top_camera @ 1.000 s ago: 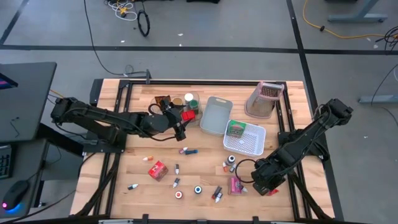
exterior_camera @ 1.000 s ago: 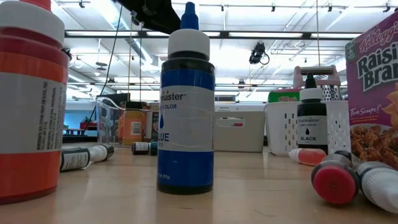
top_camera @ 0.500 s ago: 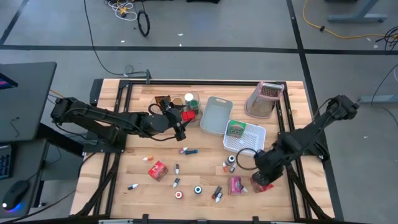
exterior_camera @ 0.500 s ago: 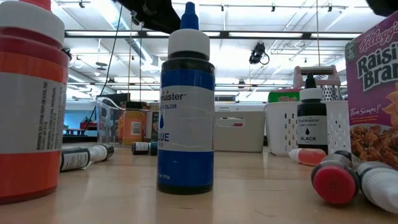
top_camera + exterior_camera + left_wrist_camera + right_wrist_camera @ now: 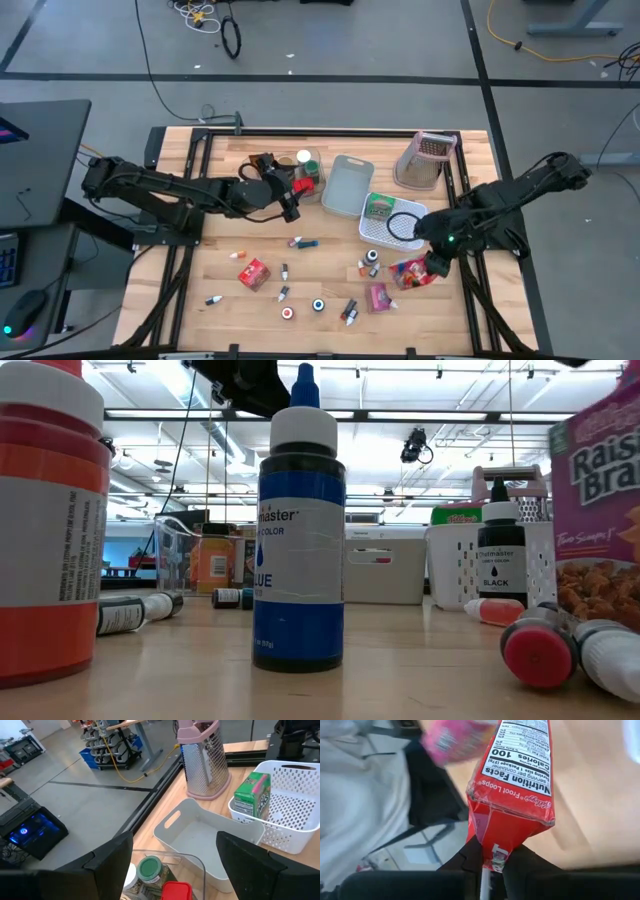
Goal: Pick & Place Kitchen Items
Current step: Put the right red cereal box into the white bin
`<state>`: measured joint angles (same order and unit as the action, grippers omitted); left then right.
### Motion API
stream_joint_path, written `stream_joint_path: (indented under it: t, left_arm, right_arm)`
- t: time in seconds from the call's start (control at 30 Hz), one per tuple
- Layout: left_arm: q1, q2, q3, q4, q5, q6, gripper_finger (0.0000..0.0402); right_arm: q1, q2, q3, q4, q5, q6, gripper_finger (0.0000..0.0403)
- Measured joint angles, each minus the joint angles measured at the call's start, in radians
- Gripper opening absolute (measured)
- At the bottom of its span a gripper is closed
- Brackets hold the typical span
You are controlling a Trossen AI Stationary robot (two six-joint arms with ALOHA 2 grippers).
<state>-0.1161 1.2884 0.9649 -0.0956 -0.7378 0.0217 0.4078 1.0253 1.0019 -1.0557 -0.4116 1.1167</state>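
My right gripper [image 5: 432, 264] is shut on a red Froot Loops box [image 5: 411, 272] and hangs over the table's right part, just near of the white perforated basket [image 5: 395, 222]. My left gripper [image 5: 289, 200] is open and hovers beside the clear bin [image 5: 302, 172], touching nothing. In the left wrist view a green-lidded jar [image 5: 149, 868] and a red box [image 5: 175, 890] sit in that bin. A pink Raisin Bran box [image 5: 378, 297] stands upright on the table, and small bottles [image 5: 318, 304] are scattered around it. My right gripper pinches the Froot Loops box between its two fingers [image 5: 470, 861] at one narrow end [image 5: 494, 851]. The box sticks out forward from the fingers, its nutrition panel [image 5: 520, 755] showing. It looks lifted clear of the table.
The grey bin [image 5: 345, 185] and a pink-topped grater [image 5: 420, 160] stand at the far side. A green box [image 5: 378, 208] lies in the white basket. A red box [image 5: 254, 273], a small orange bottle [image 5: 238, 255] and several other tiny bottles, one blue [image 5: 300, 530], dot the near half.
My right gripper has risen from the table's near right part and moved toward the far edge and the white basket. It turned as it went and carried the red box up off the table. The box now shows at full length beside the basket.
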Motion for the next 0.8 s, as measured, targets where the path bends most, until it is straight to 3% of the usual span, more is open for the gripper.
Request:
stream_joint_path:
  t: [0.27,0.5,0.6,0.8]
  left_arm:
    - [0.028,0.0,0.0,0.0,0.024,-0.027,0.0297]
    - [0.041,0.0,0.0,0.0,0.024,-0.037,0.0297]
    - [0.041,0.0,0.0,0.0,0.024,-0.036,0.0297]
    - [0.04,0.0,0.0,0.0,0.024,-0.036,0.0297]
  right_arm:
    - [-0.103,-0.041,0.049,-0.103,0.018,-0.203,0.0057]
    - [-0.204,-0.018,0.242,-0.44,0.246,-0.408,0.0056]
    - [-0.247,-0.005,0.264,-0.516,0.346,-0.507,0.0065]
    - [-0.344,0.064,0.195,-0.492,0.351,-0.735,0.0073]
